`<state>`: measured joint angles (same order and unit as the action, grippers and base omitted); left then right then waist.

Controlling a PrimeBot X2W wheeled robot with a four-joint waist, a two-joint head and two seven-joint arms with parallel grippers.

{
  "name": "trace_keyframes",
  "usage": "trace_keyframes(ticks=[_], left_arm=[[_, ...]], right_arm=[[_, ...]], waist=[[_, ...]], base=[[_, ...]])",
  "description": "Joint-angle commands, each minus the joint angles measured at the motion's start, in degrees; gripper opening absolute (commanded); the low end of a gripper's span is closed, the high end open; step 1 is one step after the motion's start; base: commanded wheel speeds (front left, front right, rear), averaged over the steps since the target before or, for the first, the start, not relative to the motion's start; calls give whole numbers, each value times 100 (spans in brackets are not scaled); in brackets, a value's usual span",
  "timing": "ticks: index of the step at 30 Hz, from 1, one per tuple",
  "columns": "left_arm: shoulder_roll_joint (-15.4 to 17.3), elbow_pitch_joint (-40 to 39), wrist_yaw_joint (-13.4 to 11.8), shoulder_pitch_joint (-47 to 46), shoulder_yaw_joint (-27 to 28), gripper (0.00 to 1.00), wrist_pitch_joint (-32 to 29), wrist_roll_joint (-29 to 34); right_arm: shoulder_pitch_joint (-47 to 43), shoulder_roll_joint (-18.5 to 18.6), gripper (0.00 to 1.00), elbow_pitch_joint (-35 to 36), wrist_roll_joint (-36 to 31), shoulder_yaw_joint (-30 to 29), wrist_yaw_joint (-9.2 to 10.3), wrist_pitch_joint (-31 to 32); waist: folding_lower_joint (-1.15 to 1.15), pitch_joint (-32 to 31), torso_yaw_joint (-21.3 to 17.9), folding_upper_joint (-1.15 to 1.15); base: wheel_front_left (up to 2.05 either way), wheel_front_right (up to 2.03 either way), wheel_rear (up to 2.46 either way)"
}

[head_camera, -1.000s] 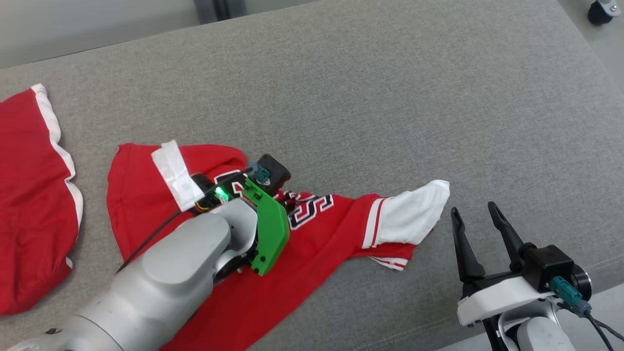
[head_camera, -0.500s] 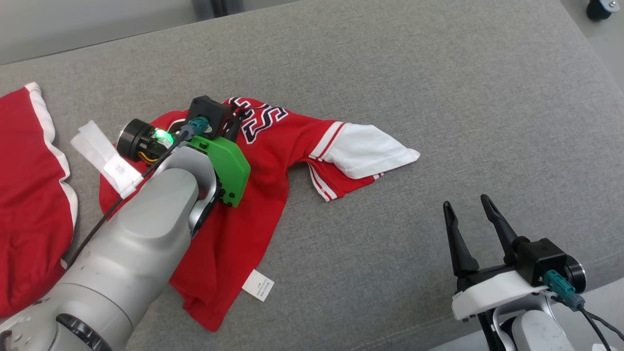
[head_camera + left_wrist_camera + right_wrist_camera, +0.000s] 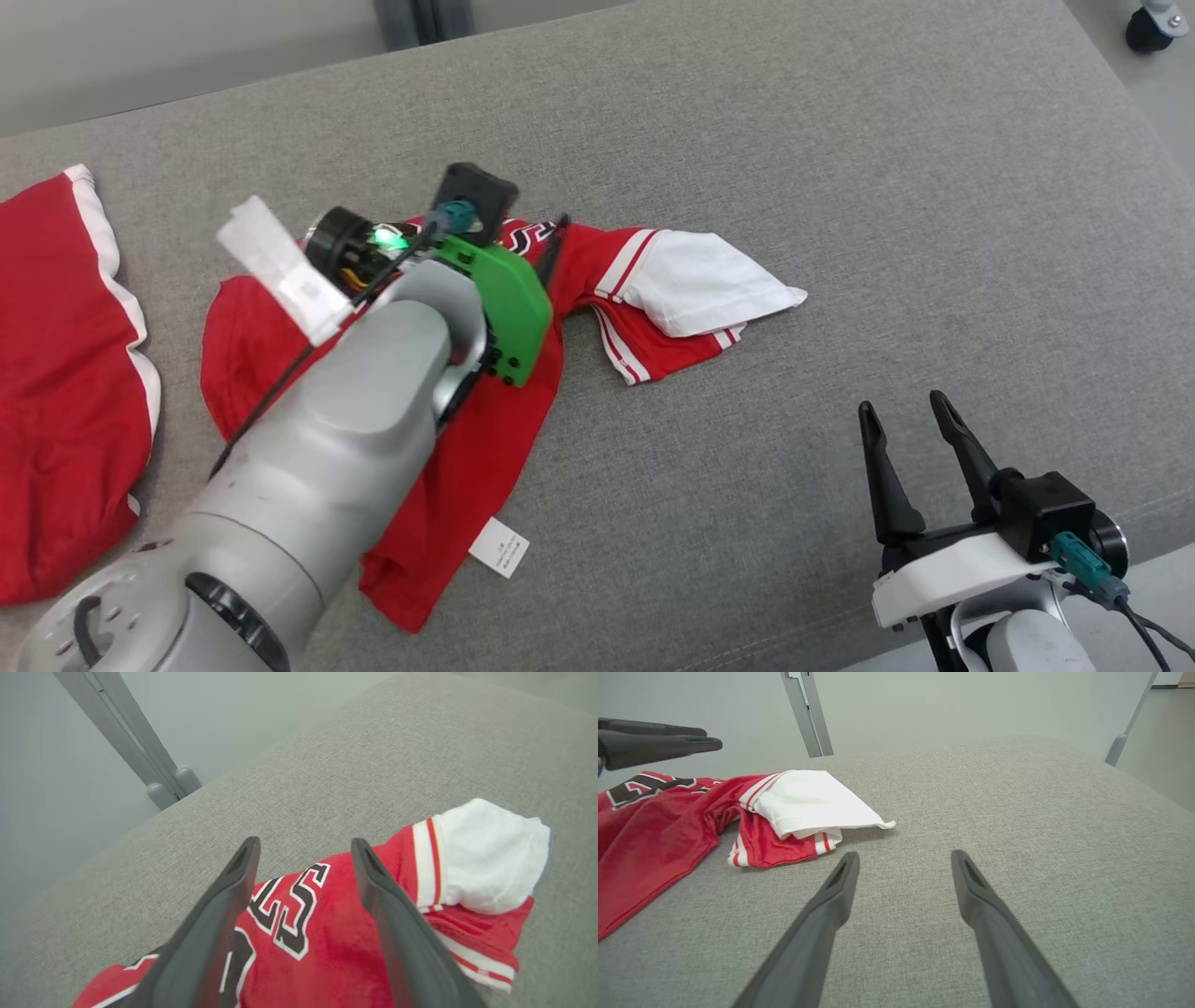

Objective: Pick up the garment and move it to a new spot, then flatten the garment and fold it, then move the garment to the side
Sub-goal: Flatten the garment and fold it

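The red jersey (image 3: pixel 509 411) lies rumpled on the grey cushion (image 3: pixel 794 140), a little left of centre in my head view. Its body is bunched and twisted, its white sleeve (image 3: pixel 709 285) is thrown out to the right, and its care label (image 3: pixel 499 548) is turned up at the near hem. My left gripper (image 3: pixel 304 847) hangs over the black-and-white lettering with its fingers spread wide and nothing pinched between them. I cannot tell whether the tips touch the cloth. My right gripper (image 3: pixel 901 406) waits near the cushion's front edge, well clear of the sleeve, fingers also wide and empty.

I judge the first step, setting the jersey on its spot, to be about done. Everything else is left: flattening, folding and moving it aside. The sleeve and the twisted hem will need drawing outward before any fold can go in.

A second red garment with white trim (image 3: pixel 56 373) sits at the far left, apart from the jersey. Nothing here is a container, and both garments rest directly on the cushion.
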<state>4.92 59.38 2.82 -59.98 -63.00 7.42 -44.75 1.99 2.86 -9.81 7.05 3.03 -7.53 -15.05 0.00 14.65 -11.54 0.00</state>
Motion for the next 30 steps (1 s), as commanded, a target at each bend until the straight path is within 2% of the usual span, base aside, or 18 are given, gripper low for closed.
trace_keyframes(ticks=[1,6,12,23,24,25,26,30], left_arm=[[-43,-87,51,-73,-95,100,-64,83],[-175,-458,109,-218,-488,100,-444,239],[-186,-794,161,-433,-757,100,-850,392],[-155,-536,411,-615,-913,100,-1605,312],[-150,-488,427,-548,-934,40,-1765,291],[-153,-476,441,-502,-947,3,-1865,260],[-154,-472,459,-442,-962,0,-2006,204],[-111,-741,472,-293,-1001,0,-2234,13]], right_arm=[[61,6,100,-4,51,36,7,-19],[245,7,100,20,156,196,8,-19],[378,4,100,15,356,299,7,-19],[415,3,100,-27,624,436,7,-19],[410,3,100,-30,628,442,7,-19],[401,3,100,-34,626,433,7,-19],[391,4,100,-38,620,410,8,-19],[403,3,100,-53,551,372,7,-19]], waist=[[0,10,-20,0],[0,173,-212,0],[0,469,-586,0],[0,723,-1031,0],[0,714,-1042,0],[0,703,-1042,0],[0,685,-1029,0],[0,602,-924,0]], base=[[0,0,0],[0,0,0],[0,0,0],[0,0,0],[0,0,0],[0,0,0],[0,0,0],[0,0,0]])
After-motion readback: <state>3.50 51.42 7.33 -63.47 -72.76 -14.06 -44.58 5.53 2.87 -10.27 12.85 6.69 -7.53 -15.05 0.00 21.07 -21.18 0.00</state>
